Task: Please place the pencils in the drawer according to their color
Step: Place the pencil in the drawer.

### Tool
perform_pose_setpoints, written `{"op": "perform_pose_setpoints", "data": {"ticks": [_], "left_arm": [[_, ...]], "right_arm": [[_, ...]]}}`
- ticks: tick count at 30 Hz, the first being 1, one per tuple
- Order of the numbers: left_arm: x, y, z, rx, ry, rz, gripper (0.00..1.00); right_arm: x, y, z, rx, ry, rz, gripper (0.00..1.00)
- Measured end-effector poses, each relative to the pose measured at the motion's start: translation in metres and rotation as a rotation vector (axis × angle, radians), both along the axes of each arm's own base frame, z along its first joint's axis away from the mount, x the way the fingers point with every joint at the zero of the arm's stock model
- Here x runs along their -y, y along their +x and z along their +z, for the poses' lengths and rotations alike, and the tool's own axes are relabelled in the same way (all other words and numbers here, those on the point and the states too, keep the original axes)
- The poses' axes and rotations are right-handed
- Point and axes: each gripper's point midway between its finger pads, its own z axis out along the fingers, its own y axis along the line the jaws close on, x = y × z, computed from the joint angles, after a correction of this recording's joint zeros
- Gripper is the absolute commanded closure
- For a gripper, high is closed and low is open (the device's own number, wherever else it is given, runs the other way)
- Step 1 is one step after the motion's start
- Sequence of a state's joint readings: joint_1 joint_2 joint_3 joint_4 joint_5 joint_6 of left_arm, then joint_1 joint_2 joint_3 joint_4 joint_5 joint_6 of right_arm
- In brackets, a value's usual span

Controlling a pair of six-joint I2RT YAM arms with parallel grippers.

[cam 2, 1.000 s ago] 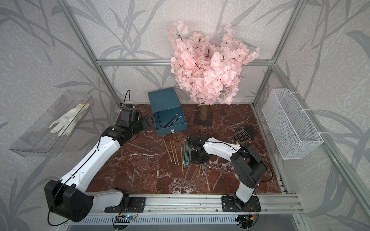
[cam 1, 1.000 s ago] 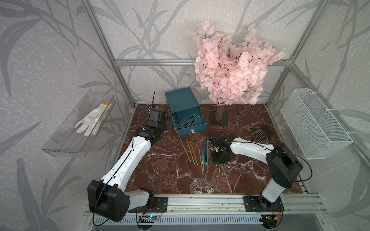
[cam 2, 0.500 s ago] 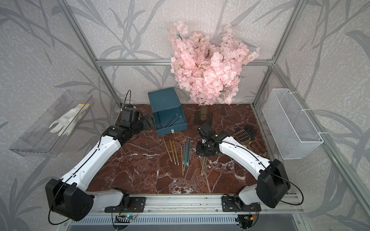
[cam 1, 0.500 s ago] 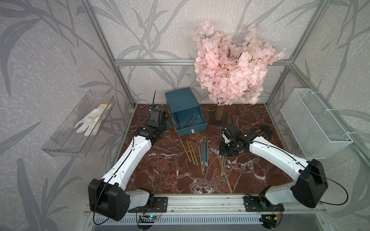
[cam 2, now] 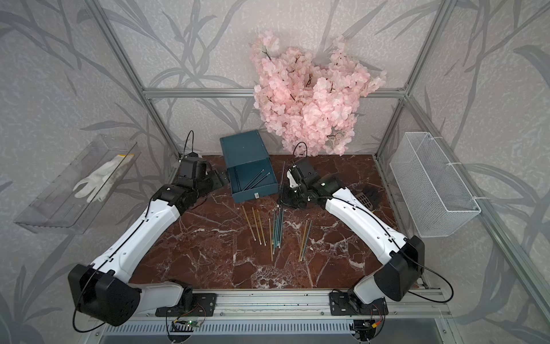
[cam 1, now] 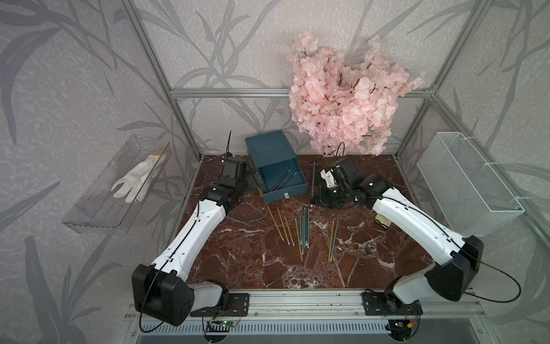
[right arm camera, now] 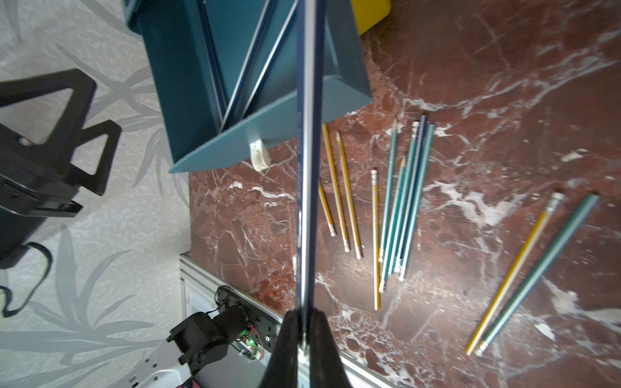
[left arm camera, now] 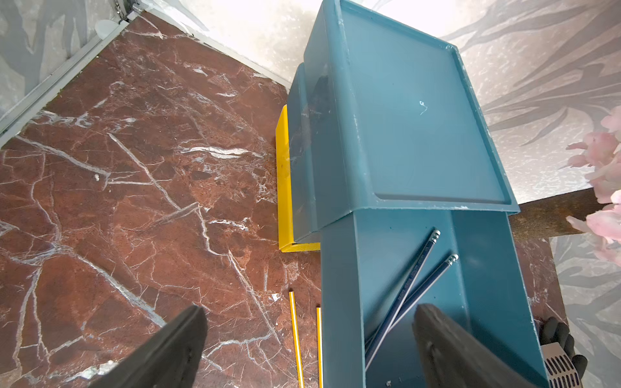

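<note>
Pencils (cam 1: 300, 232), yellow and teal, lie loose on the desk (cam 1: 238, 268) before the drawer chest (cam 1: 268, 146). Right hand (right arm camera: 304, 336), angled down just right of the chest, pinches a navy pencil (right arm camera: 307, 168). Left hand (left arm camera: 311, 312) hovers left of it, fingers spread wide. Navy pencils (cam 1: 282, 178) rest in its pulled-out top drawer (cam 1: 293, 190).

Premises: a purpose-built robot test cell, not a lived-in room. An aluminium frame (cam 1: 229, 93) encloses the bay and is backed by leaf-patterned wall panels (cam 1: 74, 74). A left arm (cam 1: 193, 232) and right arm (cam 1: 416, 226), white and black, are mounted on a metal rail (cam 1: 297, 300) at the front edge of a marble-patterned surface (cam 1: 238, 256). A bare circuit board (cam 1: 221, 323) sits below the rail. Staged props noted: artificial pink blossom tree (cam 1: 342, 104), wire basket (cam 1: 464, 184), clear shelf (cam 1: 98, 193) holding a white glove (cam 1: 134, 181).
</note>
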State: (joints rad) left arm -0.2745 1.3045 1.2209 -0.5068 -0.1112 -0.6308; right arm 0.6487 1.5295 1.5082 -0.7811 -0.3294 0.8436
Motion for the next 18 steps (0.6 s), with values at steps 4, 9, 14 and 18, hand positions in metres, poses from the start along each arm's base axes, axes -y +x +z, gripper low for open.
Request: {"op": "perform_pose_setpoints", "data": {"ticks": [4,9,14,18], "left_arm": [[0.000,0.000,0.000,0.001,0.000,0.000,0.00],[0.000,0.000,0.001,0.001,0.002,0.000,0.00],[0.000,0.000,0.000,0.001,0.003,0.000,0.00],[0.000,0.000,0.001,0.001,0.003,0.001,0.00]], "right_arm": [[-0.020,0.013,-0.003,-0.032,0.066,-0.008,1.00],[-0.042,0.023,-0.008,-0.071,0.126,-0.023,1.00],[-0.056,0.031,-0.004,-0.087,0.195,-0.037,1.00],[-0.068,0.038,-0.002,-0.110,0.249,-0.049,1.00]]}}
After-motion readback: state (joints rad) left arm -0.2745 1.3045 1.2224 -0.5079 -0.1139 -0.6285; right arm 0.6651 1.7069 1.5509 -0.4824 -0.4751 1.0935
